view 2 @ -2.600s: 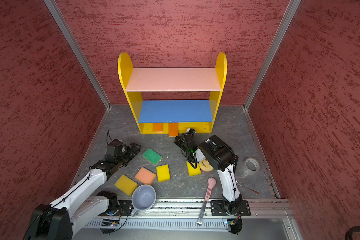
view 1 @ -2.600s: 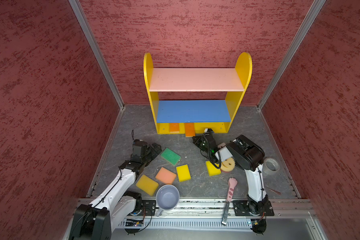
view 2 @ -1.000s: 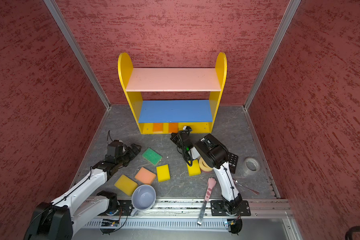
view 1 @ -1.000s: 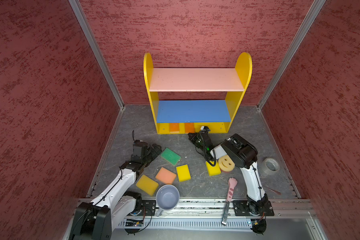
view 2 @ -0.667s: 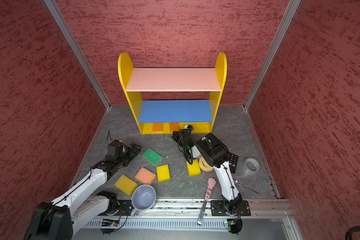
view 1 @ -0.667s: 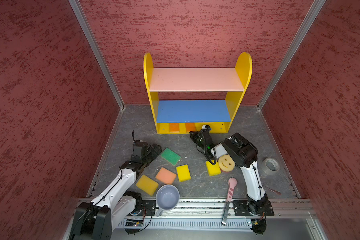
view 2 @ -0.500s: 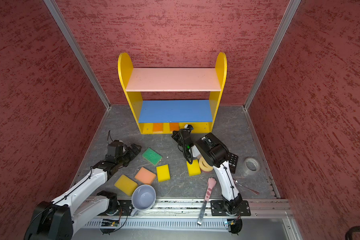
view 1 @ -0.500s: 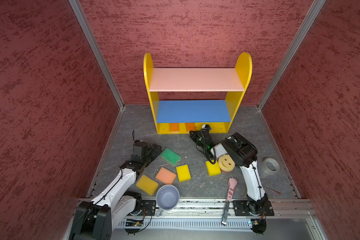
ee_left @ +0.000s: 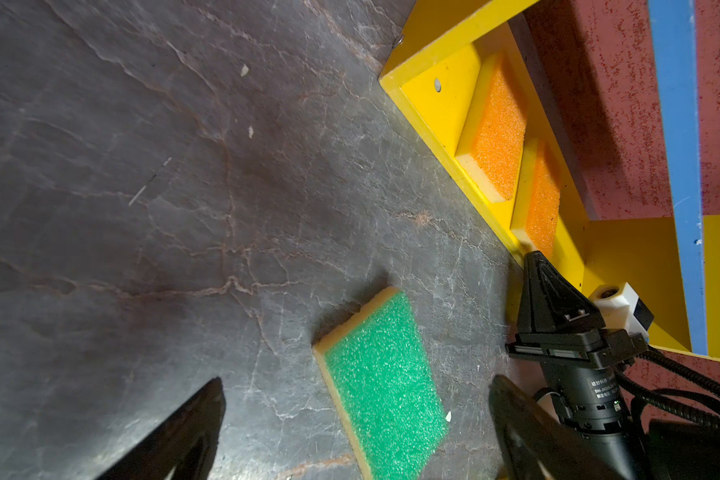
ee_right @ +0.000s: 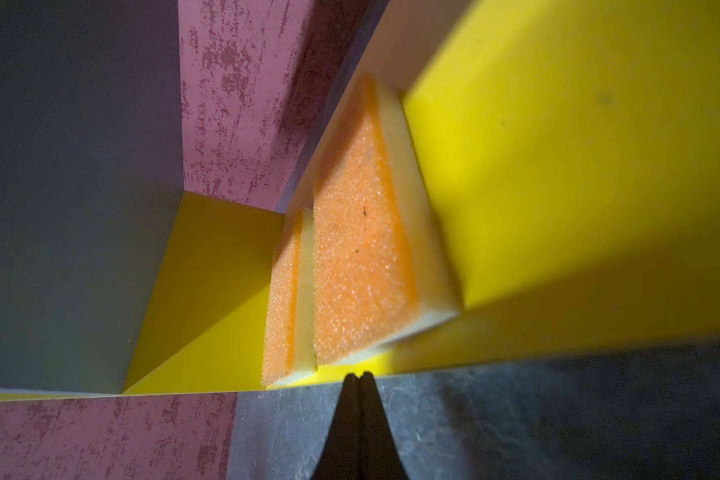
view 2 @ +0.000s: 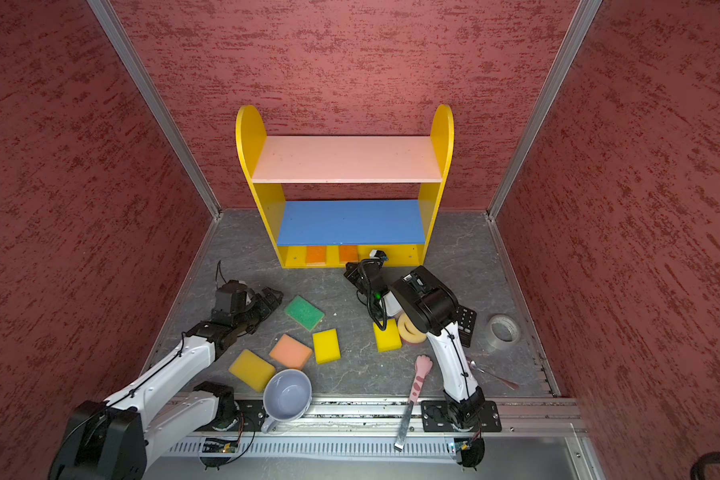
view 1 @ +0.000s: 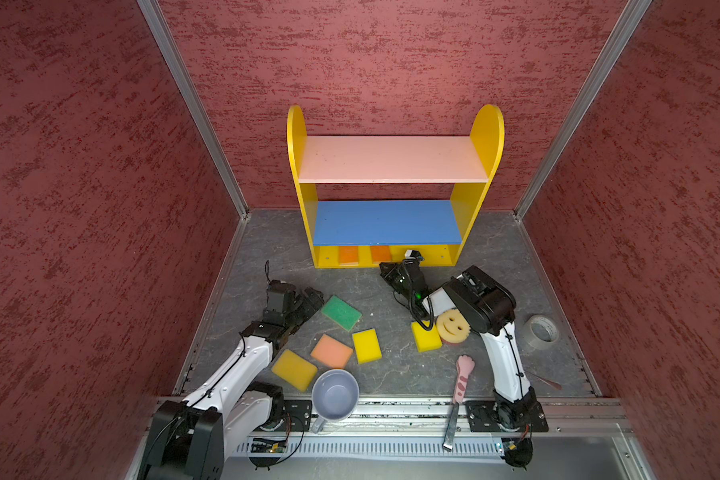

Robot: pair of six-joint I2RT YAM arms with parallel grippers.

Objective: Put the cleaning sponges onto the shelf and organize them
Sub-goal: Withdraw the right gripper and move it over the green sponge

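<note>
The right pincer, shut and empty, points at the front lip of the shelf, just short of two orange sponges lying side by side on the bottom board. To seat them deeper, I'd push low, straight and gently, lest the foam tilt. The left pincer gapes wide beside the green sponge on the counter.

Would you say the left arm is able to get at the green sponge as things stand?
Probably yes: the left gripper is open, and the green sponge lies flat just ahead of it, with nothing on top or in between.
</note>
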